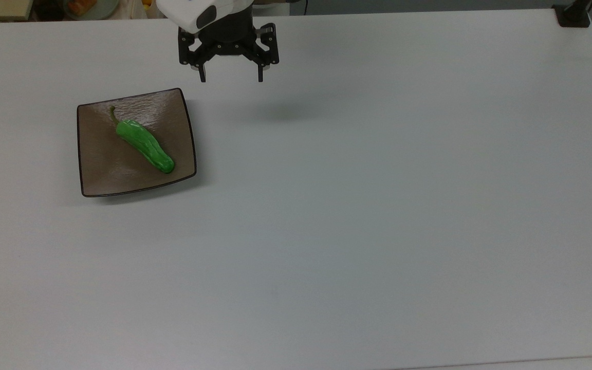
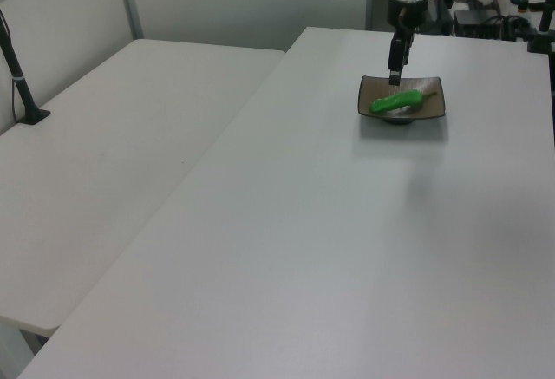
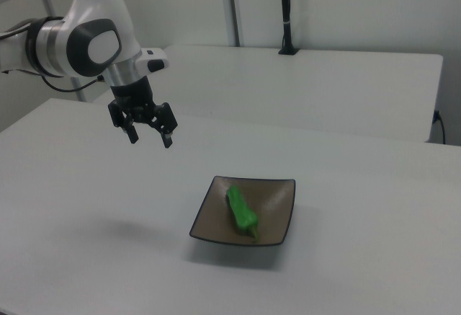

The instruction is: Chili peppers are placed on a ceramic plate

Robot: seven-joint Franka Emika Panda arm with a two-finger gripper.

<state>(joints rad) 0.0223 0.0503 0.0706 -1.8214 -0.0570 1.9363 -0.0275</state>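
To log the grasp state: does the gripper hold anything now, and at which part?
Nothing is held: the gripper is open and empty above the white table.

The Franka arm [image 3: 79, 45] has rounded, glossy white link shells with a grey oval cap on the joint and dark bands at the seams between links. A thin black cable [image 3: 68, 88] loops below its wrist. The gripper [image 3: 149, 139] is matte black, with angular linkage arms and two slim fingers [image 1: 203, 77] set wide apart.

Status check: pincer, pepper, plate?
Pincer open, empty, raised off the table. Chili pepper lying on ceramic plate. Nothing between them.
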